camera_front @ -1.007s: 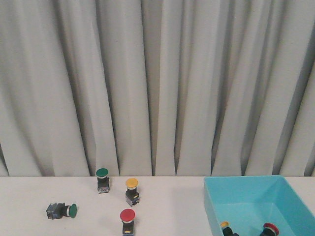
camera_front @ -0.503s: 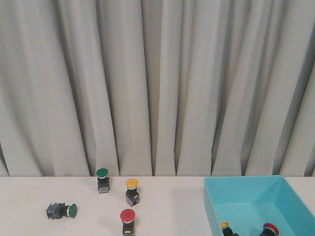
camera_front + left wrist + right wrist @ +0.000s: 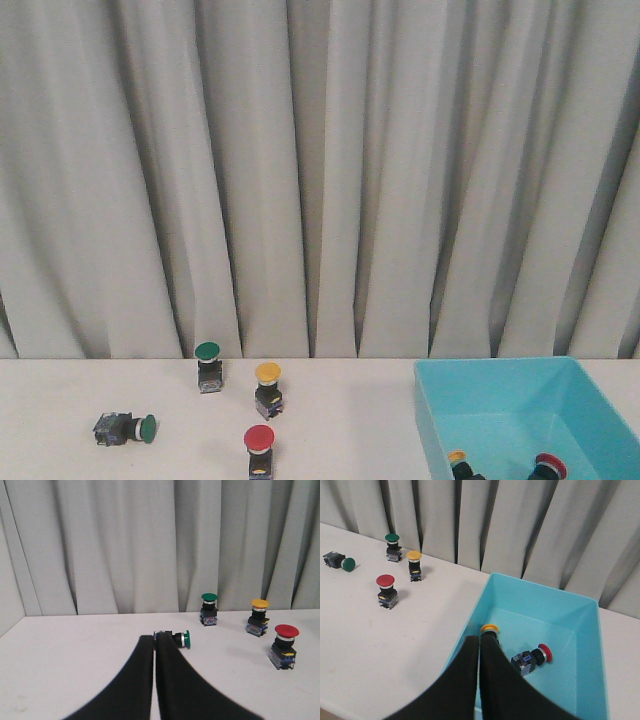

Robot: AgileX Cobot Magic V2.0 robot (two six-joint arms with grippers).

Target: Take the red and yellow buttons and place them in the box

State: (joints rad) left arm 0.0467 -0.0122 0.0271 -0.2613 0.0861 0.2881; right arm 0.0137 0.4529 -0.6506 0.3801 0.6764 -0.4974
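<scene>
Two buttons already inside the box (image 3: 580, 617): a yellow-capped button (image 3: 489, 630) lying toward the near left of the floor, partly behind the right fingers in the wrist view, and a red-capped button (image 3: 534, 657) tipped on its side just right of it. Both also glimpsed at the bottom edge of the front view, low in the box on the right side of the counter (image 3: 340, 420).

Still out on the counter: a red button (image 3: 259, 447) standing upright, nearest of the loose ones, and a yellow button (image 3: 267, 388) upright just behind it, a little farther back. Roughly half done, then, judging from two in and two red or yellow ones left.

Not for picking: an upright green button (image 3: 208, 365) far back by the curtain (image 3: 320, 170), left of the yellow one, and a toppled green button (image 3: 128, 428) well to the left, cap pointing right.

Left gripper (image 3: 154, 645): fingers pressed together with only a thin seam between, nothing held, aimed along the counter toward the toppled green button, with the red and yellow ones off to the right. Right gripper (image 3: 479, 645): fingers likewise closed tight and empty, poised above the near left wall of the box, looking down into it. Neither arm visible in the front view.
</scene>
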